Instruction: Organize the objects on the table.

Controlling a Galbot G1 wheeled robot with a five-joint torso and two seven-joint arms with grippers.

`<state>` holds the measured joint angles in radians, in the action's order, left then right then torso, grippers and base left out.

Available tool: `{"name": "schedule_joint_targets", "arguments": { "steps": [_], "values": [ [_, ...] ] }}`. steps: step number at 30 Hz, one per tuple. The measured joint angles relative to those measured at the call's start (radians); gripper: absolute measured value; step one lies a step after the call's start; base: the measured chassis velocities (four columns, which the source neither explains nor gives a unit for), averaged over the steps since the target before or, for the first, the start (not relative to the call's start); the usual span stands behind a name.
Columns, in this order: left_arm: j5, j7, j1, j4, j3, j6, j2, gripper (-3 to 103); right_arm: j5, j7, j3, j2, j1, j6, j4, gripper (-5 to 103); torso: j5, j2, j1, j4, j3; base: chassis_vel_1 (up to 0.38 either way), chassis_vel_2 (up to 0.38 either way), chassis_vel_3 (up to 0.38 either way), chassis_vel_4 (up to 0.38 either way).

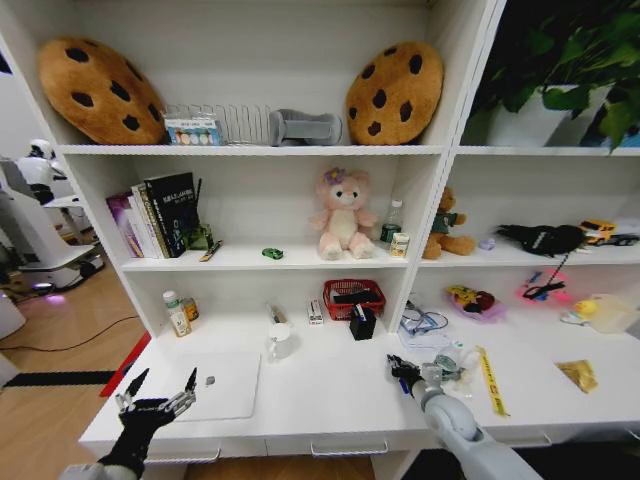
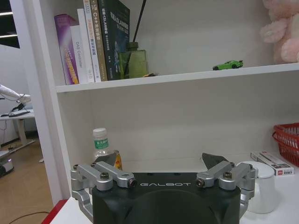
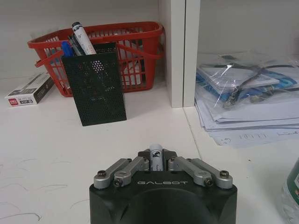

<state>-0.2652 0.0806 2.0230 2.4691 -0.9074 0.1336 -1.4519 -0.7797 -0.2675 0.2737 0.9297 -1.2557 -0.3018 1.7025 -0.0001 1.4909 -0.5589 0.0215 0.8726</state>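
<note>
My right gripper (image 1: 405, 372) hovers low over the white table (image 1: 330, 400), right of centre, shut on a pen (image 3: 155, 156) whose white barrel sticks out between the fingers. Ahead of it stands a black mesh pen holder (image 3: 96, 88) with blue and white pens (image 3: 78, 35) in it. My left gripper (image 1: 160, 393) is open at the table's front left, beside the slim white laptop (image 1: 225, 385) lying flat. A tiny green toy car (image 2: 228, 65) sits on the shelf above, also seen as the car (image 1: 272, 253) left of the pink bear.
A red basket (image 3: 117, 46) stands behind the pen holder, with a small box (image 3: 28, 91) beside it. Bagged papers (image 3: 247, 107) lie past the shelf divider. A white mug (image 1: 281, 342), a bottle (image 1: 176, 315) and books (image 1: 160, 215) are near the left arm.
</note>
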Motion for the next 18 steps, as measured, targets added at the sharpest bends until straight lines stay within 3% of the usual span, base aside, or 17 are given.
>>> {"name": "schedule_joint_targets", "arguments": {
  "steps": [4,7,13,18],
  "values": [
    [0.0,0.0,0.0,0.0,0.0,0.0,0.0,100,0.05,0.024,0.005,0.002,-0.001,0.032,-0.001,13,0.0006,0.0,0.0,0.0002,0.0,0.0,0.0,0.0,0.0],
    [0.0,0.0,0.0,0.0,0.0,0.0,0.0,100,0.22,0.102,0.028,0.001,0.021,0.146,0.021,13,0.0003,0.0,0.0,0.0001,0.0,0.0,0.0,0.0,0.0],
    [0.0,0.0,0.0,0.0,0.0,0.0,0.0,100,0.249,0.137,0.026,-0.015,0.092,0.182,0.078,13,-0.0003,0.0,0.0,0.0,0.0,0.0,0.0,0.0,0.0],
    [0.0,0.0,0.0,0.0,0.0,0.0,0.0,100,0.299,0.171,-0.011,-0.005,0.198,0.27,0.014,13,0.0,0.0,0.0,-0.0004,0.0,0.0,0.0,0.0,0.0]
  ]
}}
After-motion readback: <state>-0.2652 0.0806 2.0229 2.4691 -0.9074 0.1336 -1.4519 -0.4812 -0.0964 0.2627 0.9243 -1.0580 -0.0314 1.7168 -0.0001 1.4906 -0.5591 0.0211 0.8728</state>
